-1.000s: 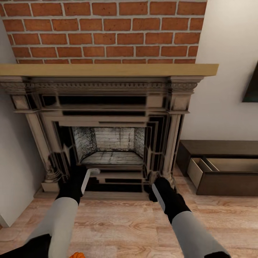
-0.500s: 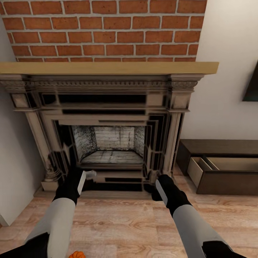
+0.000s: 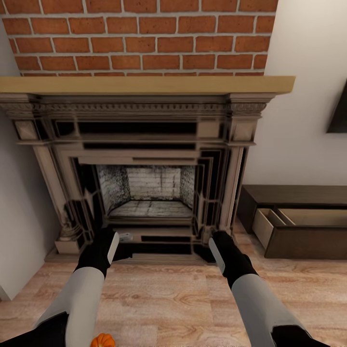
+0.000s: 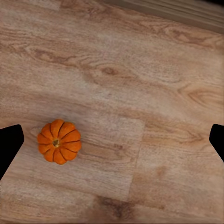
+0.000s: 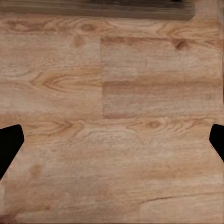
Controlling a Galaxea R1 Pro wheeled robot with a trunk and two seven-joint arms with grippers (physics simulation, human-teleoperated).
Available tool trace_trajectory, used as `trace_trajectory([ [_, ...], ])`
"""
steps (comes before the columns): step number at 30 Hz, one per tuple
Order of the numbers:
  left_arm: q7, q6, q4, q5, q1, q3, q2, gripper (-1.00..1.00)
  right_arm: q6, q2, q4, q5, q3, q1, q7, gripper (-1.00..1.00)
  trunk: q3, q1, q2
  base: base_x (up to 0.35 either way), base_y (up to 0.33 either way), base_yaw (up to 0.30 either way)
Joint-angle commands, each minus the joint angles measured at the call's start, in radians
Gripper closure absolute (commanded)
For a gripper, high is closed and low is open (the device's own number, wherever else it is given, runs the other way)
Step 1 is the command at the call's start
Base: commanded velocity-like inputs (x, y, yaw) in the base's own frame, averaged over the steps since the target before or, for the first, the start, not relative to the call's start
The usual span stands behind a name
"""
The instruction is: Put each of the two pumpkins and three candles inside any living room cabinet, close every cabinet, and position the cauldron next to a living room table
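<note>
One small orange ribbed pumpkin (image 3: 102,340) lies on the wood-plank floor just in front of me, behind my left arm. In the left wrist view the pumpkin (image 4: 59,141) sits near one fingertip of my left gripper (image 4: 112,142), which is open and holds nothing. My left gripper (image 3: 115,243) and right gripper (image 3: 217,253) hang side by side over the floor before the fireplace hearth. The right gripper (image 5: 112,144) is open above bare planks. The dark-brown cabinet (image 3: 299,196) stands at the right with one drawer (image 3: 308,219) pulled out, its pale tan inside showing. The candles, cauldron and table are out of view.
An ornate grey-black fireplace (image 3: 144,144) with a tan mantel (image 3: 144,85) and red brick above stands straight ahead. White walls flank it. A dark screen corner (image 3: 339,115) hangs above the cabinet. Open plank floor (image 3: 168,299) lies between my arms.
The camera has tipped down a little, so more of the pumpkin shows at the bottom edge. My left gripper has sunk slightly toward the floor. The right arm is almost unmoved.
</note>
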Motion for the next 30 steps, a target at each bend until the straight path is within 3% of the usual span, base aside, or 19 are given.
trace_trajectory([
  [1,-0.002,0.003,-0.002,-0.008,-0.001,0.005,-0.001,-1.0,0.0,0.001,-0.017,-0.004,-0.003,0.0,-0.004,-1.0,-0.004,0.004,-0.008,0.0,0.0,0.0],
  [18,0.004,-0.006,0.001,-0.009,-0.001,0.008,0.022,-1.0,-0.014,0.001,-0.172,-0.004,-0.003,0.0,-0.004,-1.0,-0.058,0.069,-0.127,0.0,0.0,0.0],
  [23,0.003,-0.004,0.002,-0.009,-0.001,0.009,0.053,-1.0,-0.015,0.001,-0.225,-0.003,-0.003,0.0,-0.003,-1.0,-0.073,0.088,-0.162,0.0,0.0,0.0],
  [25,0.003,-0.002,0.002,-0.009,-0.001,0.009,0.076,-1.0,-0.014,0.001,-0.243,-0.003,-0.002,0.0,-0.004,-1.0,-0.08,0.096,-0.176,0.0,0.0,0.0],
  [30,0.002,0.0,-0.002,-0.009,-0.001,0.009,0.097,-1.0,-0.005,0.001,-0.25,-0.002,0.004,0.0,-0.005,-1.0,-0.095,0.115,-0.211,0.0,0.0,0.0],
])
